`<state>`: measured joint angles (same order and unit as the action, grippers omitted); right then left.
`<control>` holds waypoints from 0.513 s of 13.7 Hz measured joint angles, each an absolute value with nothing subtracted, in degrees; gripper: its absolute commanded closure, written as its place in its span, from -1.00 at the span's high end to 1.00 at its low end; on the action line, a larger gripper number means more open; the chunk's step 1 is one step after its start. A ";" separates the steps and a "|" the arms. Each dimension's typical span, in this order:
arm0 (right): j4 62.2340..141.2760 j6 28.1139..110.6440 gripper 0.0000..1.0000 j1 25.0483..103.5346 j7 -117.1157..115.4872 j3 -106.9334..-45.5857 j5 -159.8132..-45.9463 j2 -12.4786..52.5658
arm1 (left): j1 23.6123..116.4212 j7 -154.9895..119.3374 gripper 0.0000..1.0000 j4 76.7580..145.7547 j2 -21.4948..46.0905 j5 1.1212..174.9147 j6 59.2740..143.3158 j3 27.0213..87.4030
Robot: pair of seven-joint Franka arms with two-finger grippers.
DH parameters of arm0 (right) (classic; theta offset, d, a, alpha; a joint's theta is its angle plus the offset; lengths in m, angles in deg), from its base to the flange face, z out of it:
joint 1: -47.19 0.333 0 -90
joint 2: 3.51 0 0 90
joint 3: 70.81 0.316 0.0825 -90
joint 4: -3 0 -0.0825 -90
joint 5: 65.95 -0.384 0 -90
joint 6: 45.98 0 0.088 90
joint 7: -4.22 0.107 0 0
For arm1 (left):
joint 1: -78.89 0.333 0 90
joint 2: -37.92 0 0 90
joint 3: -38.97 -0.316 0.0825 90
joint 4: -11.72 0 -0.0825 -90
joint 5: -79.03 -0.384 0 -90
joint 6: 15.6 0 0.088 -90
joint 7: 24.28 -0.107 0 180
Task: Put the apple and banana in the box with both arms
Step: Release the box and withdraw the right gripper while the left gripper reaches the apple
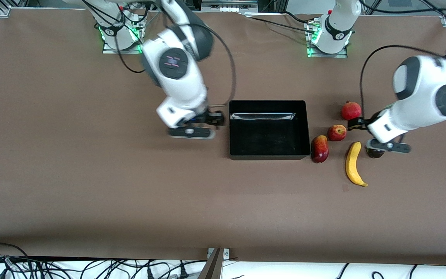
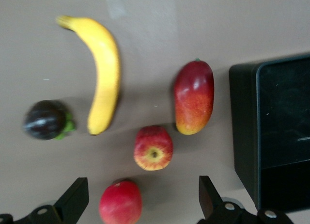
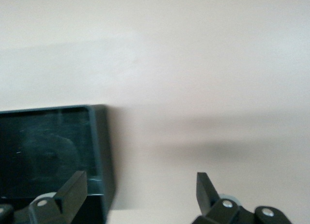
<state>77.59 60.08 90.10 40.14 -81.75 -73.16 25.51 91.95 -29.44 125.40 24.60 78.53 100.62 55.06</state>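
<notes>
Apple point(image 1: 337, 132) on counter point(image 1: 91, 174) between pomegranate point(image 1: 351, 110) and mango point(image 1: 319, 148), outside box point(image 1: 269, 153). Banana point(image 1: 354, 164) nearer camera. Left gripper point(image 2: 140, 204) wide, empty, over fruit. Right gripper point(image 3: 140, 197) wide, empty, over counter just beside box.

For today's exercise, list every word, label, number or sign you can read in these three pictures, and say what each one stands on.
No readable text anywhere.
Right arm's round joint cap: pink light marks, not letters.
Both arm bases: small dark emblems, too small to read.
The box, apple, banana, mango and pomegranate: no labels or stickers visible.
</notes>
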 measured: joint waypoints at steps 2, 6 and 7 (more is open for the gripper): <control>77.76 54.44 1.00 89.61 32.59 -88.26 -73.97 22.84 | 91.34 -29.48 1.00 126.90 22.17 77.93 102.52 55.07; 78.00 45.70 1.00 84.41 14.44 -100.14 -82.02 20.61 | 90.15 -29.55 1.00 131.17 20.06 73.85 108.35 55.10; 78.02 43.95 1.00 83.52 9.43 -103.32 -82.44 20.25 | 89.98 -29.63 1.00 131.92 19.89 73.26 109.49 55.10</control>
